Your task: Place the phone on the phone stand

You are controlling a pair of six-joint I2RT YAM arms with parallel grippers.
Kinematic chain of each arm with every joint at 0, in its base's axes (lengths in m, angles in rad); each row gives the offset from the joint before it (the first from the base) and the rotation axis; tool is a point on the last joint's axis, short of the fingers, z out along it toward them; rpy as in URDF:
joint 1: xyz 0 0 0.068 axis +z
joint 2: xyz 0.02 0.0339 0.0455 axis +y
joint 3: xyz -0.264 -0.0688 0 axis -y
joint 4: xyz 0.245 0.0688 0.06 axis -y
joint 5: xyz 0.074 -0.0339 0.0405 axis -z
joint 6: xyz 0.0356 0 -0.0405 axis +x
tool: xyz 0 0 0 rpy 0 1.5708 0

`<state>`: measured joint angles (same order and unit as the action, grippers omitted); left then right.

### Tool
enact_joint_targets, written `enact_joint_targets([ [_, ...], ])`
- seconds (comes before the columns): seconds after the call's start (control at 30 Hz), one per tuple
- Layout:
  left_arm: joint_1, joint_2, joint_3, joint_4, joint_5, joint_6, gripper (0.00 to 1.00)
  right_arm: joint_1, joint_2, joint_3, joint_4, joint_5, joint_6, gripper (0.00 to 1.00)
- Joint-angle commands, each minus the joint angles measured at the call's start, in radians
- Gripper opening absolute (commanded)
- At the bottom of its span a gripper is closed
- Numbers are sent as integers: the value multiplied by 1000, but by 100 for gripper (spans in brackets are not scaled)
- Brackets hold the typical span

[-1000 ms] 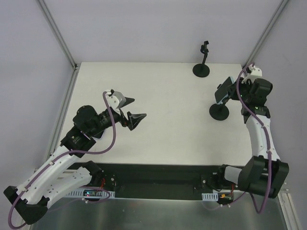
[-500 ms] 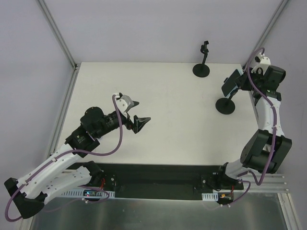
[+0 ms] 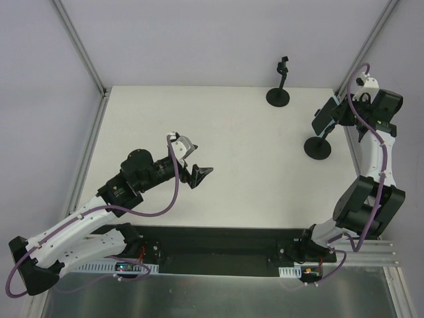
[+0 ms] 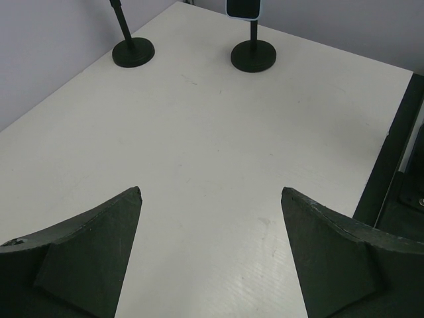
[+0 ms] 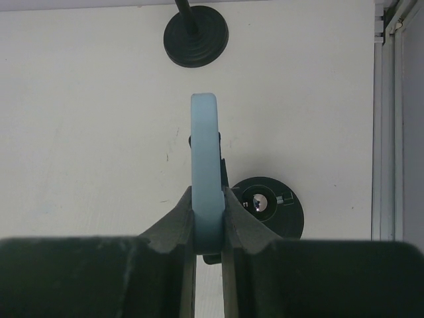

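A phone in a light-blue case [image 5: 206, 165] is clamped edge-on between my right gripper's [image 5: 208, 199] fingers. It sits at the black holder of a phone stand whose round base [image 5: 268, 207] lies just below and to the right. In the top view the phone [image 3: 323, 118] is at the right table edge, above the stand base [image 3: 318, 147], with the right gripper [image 3: 334, 112] on it. The left wrist view shows the phone [image 4: 244, 6] atop that stand [image 4: 254, 55]. My left gripper [image 3: 195, 165] is open and empty over the table's middle, far from the phone.
A second black stand [image 3: 278, 96] with an empty clamp stands at the far edge, also in the left wrist view [image 4: 132, 51] and the right wrist view [image 5: 196, 26]. The white table [image 3: 238, 185] ends in a black strip at the near edge. A metal rail [image 5: 391, 99] runs along the right side.
My right gripper with the phone has moved right and farther back, and the stand's base shifted right with it. My left arm reached farther right toward the table's middle.
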<state>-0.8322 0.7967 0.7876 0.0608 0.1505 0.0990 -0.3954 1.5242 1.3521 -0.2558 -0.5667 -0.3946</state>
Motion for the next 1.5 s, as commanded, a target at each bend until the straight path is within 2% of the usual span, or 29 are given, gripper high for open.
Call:
enact_joint_targets([
  [0.0, -16, 2, 1, 25, -25, 25, 86, -19, 2, 27, -40, 8, -70, 0],
  [0.1, -19, 6, -1, 25, -32, 30, 86, -19, 11, 28, -49, 13, -73, 2],
  [0.13, -19, 4, -1, 25, -34, 31, 86, -19, 11, 27, -49, 14, -73, 17],
  [0.2, -19, 4, -1, 25, -37, 31, 86, -20, 11, 25, -49, 30, -61, 39],
  [0.37, -19, 7, -2, 24, -40, 34, 86, -19, -31, 7, -22, 91, 2, 63],
  [0.4, -19, 7, -2, 24, -39, 33, 86, -19, -38, 12, -22, 103, 14, 96],
  [0.63, -19, 24, 1, 24, -43, 39, 86, -7, -70, 149, -75, 231, 129, 96],
  [0.73, -19, 30, 4, 24, -49, 45, 86, 55, -56, 243, -95, 339, 165, 96],
  [0.9, -16, 55, 12, 22, -62, 59, 86, 297, 46, 443, -122, 560, 155, 96],
  [0.93, -16, 59, 15, 22, -65, 62, 86, 332, 103, 475, -119, 633, 157, 96],
  [1.0, -12, 71, 21, 19, -69, 67, 86, 401, 174, 551, -125, 672, 197, 96],
  [1.03, -10, 78, 22, 19, -69, 70, 86, 429, 250, 641, -135, 698, 223, 96],
  [1.1, -1, 87, 25, 19, -69, 68, 86, 467, 328, 718, -152, 703, 341, 96],
  [1.2, 7, 95, 25, 19, -71, 70, 86, 478, 459, 820, -107, 628, 529, 96],
  [1.3, 11, 99, 24, 19, -74, 73, 86, 484, 566, 874, -31, 605, 563, 96],
  [1.47, 15, 101, 24, 17, -78, 74, 86, 484, 728, 993, -17, 623, 571, 96],
])
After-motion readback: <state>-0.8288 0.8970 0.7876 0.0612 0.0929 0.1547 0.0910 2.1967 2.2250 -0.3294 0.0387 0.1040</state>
